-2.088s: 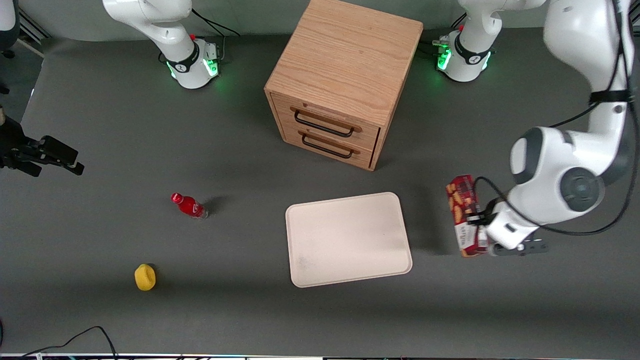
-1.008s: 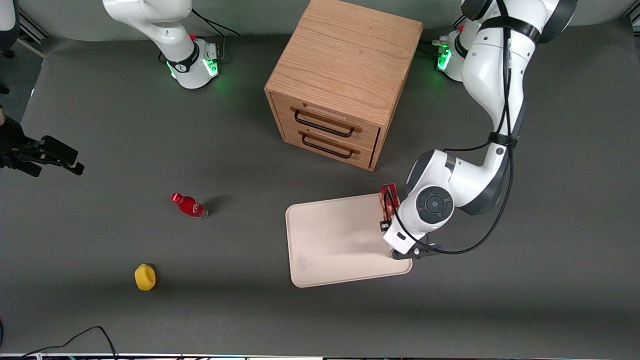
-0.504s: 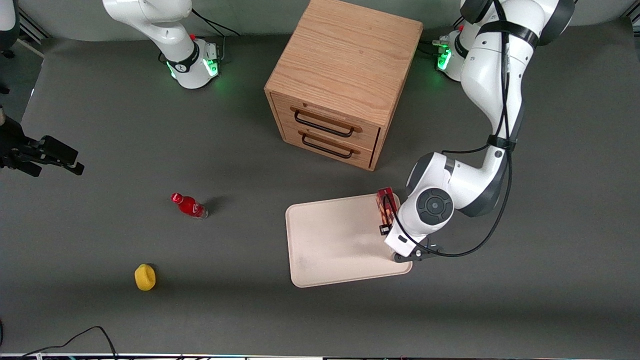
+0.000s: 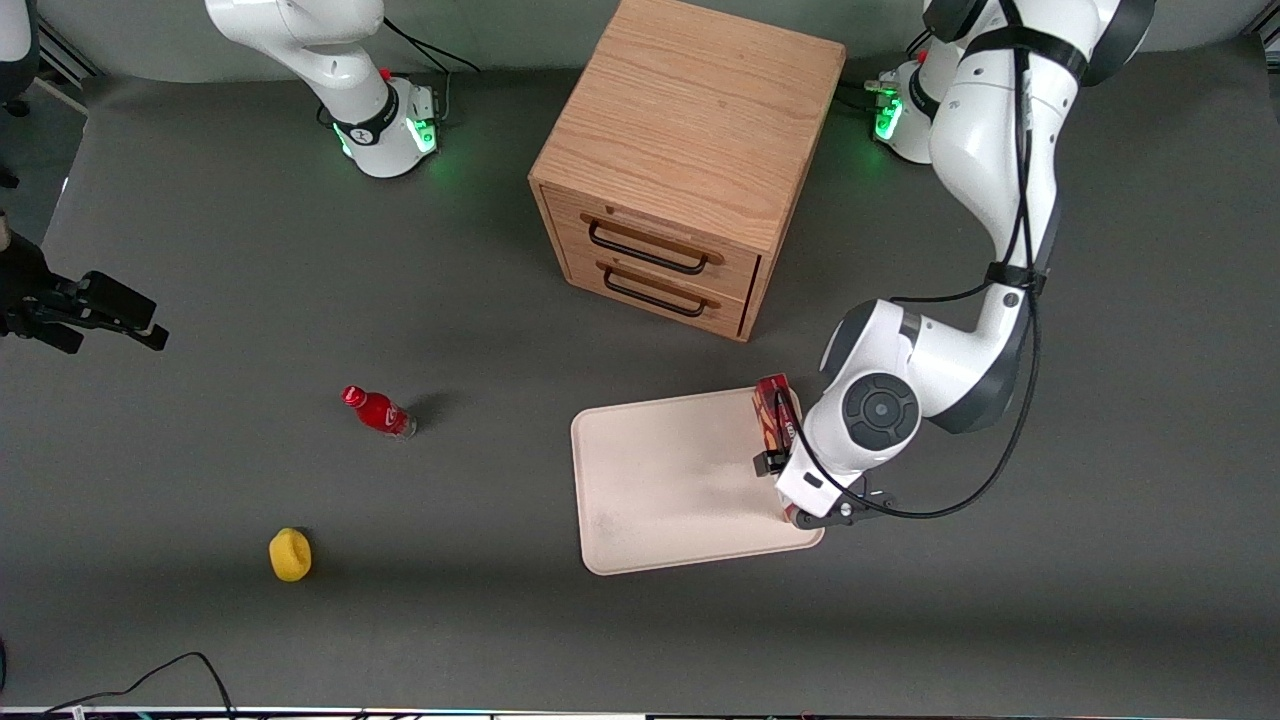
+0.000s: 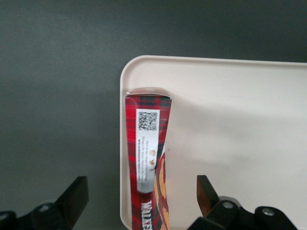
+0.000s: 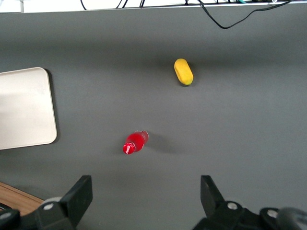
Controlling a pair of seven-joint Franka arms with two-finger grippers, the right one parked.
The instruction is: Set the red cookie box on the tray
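The gripper (image 5: 139, 203) hangs over the tray (image 4: 670, 480), fingers spread wide (released); the cookie box (image 5: 146, 163) lies between them at the tray's three-o'clock edge.

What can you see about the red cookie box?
The red cookie box is a long, narrow cardboard box, dark red with a plaid pattern, orange cookie pictures and a white label with a square code. It lies on the tray, along the edge toward the working arm's end of the table, one end near a rounded corner. The gripper is above it, fingers open on either side, not touching it.
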